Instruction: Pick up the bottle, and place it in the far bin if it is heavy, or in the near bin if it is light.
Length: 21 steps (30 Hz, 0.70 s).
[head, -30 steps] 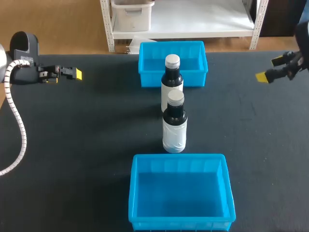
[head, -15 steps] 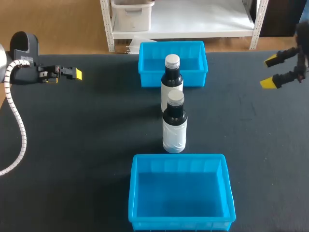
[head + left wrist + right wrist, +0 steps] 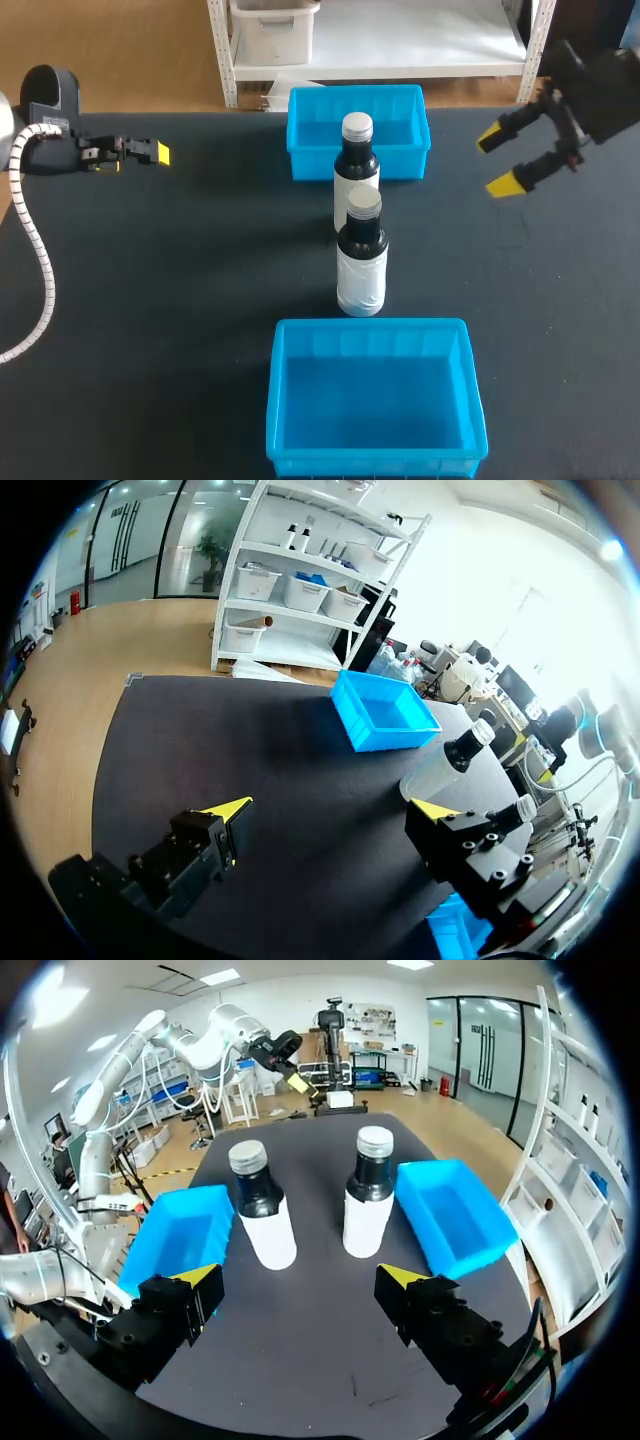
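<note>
Two dark bottles with white labels and silver caps stand upright mid-table: one (image 3: 357, 165) just in front of the far blue bin (image 3: 305, 135), the other (image 3: 361, 258) between it and the near blue bin (image 3: 290, 400). My right gripper (image 3: 496, 162) hangs open above the table, right of the far bottle and apart from it. In the right wrist view both bottles (image 3: 262, 1215) (image 3: 368, 1205) stand ahead of the open gripper (image 3: 300, 1275). My left gripper (image 3: 155, 153) is open at the far left; its wrist view shows the gripper (image 3: 335, 808) empty, with a bottle (image 3: 445, 770) off to one side.
Dark table surface (image 3: 180, 280) spreads to both sides of the bottles. A corrugated cable (image 3: 35, 250) of my left arm trails over the table's left edge. Both bins hold nothing.
My right gripper has come in from the right edge toward the bottles, staying open. The left arm and both bottles have not moved.
</note>
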Motion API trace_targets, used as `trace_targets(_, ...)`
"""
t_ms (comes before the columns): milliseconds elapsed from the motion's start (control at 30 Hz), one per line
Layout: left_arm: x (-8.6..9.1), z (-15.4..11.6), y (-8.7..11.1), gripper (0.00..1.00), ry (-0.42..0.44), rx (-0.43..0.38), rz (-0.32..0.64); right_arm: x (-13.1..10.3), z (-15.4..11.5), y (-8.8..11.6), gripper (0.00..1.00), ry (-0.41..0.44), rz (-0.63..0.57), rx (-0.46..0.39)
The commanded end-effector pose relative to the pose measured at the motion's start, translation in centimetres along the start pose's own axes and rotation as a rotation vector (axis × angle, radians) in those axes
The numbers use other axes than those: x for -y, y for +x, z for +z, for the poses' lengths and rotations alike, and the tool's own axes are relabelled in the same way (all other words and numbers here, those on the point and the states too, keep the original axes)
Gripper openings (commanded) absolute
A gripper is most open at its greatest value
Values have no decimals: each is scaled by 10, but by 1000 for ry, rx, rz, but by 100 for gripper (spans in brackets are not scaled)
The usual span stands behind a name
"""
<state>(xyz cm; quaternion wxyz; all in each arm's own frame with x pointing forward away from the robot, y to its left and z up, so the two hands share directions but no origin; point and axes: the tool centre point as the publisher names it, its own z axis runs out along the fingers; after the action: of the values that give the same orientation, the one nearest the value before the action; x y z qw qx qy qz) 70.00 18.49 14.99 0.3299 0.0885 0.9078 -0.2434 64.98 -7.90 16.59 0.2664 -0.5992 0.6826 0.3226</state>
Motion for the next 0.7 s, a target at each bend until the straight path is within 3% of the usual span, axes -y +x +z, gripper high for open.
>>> trace_targets(33, 0, 0, 0, 100, 0, 0, 0, -16, 23, -12, 100, 102, -6, -20)
trace_targets(233, 0, 0, 0, 100, 0, 0, 0, -26, 54, -21, 100, 160, 3, -9)
trace_targets(700, 0, 0, 0, 100, 0, 0, 0, -37, 90, -29, 100, 105, -17, 16)
